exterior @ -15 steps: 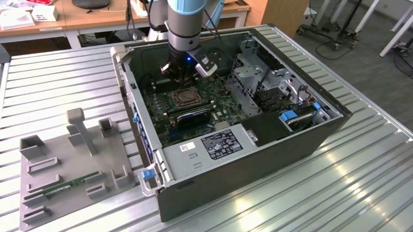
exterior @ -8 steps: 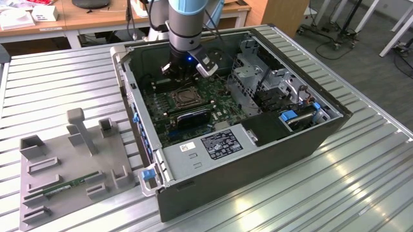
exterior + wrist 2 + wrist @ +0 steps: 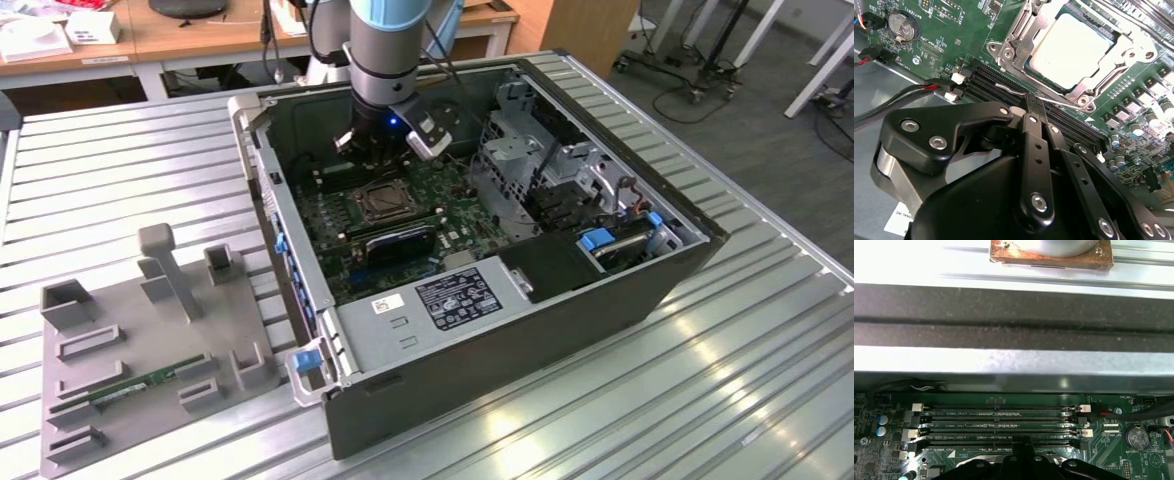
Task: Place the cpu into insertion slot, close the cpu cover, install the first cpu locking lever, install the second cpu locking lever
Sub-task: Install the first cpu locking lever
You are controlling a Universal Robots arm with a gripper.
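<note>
One silvery-grey square cpu point(image 3: 1081, 47) sits in socket w/ thin silver metal-frame cpu cover point(image 3: 1016, 42) round it. Black gripper point(image 3: 1030, 102) fingers pressed together, tips by thin wire lever point(image 3: 1004, 88).

Ribbed metal counter point(image 3: 707, 400). Open computer case point(image 3: 561, 350) lies on it. Grey fixture tray point(image 3: 127, 330) sits just beside the case, on the exterior view's left.

table point(image 3: 120, 170): silver ribbed metal slats, spans most of the exterior view | glare point(image 3: 534, 420): soft light patches on slats at near edge | desk point(image 3: 200, 35): wood top, beyond table's far edge | cabinet point(image 3: 587, 25): wood panel, beside desk | floor point(image 3: 747, 150): grey, exterior view's right | stands point(image 3: 667, 75): wheeled bases on floor
</note>
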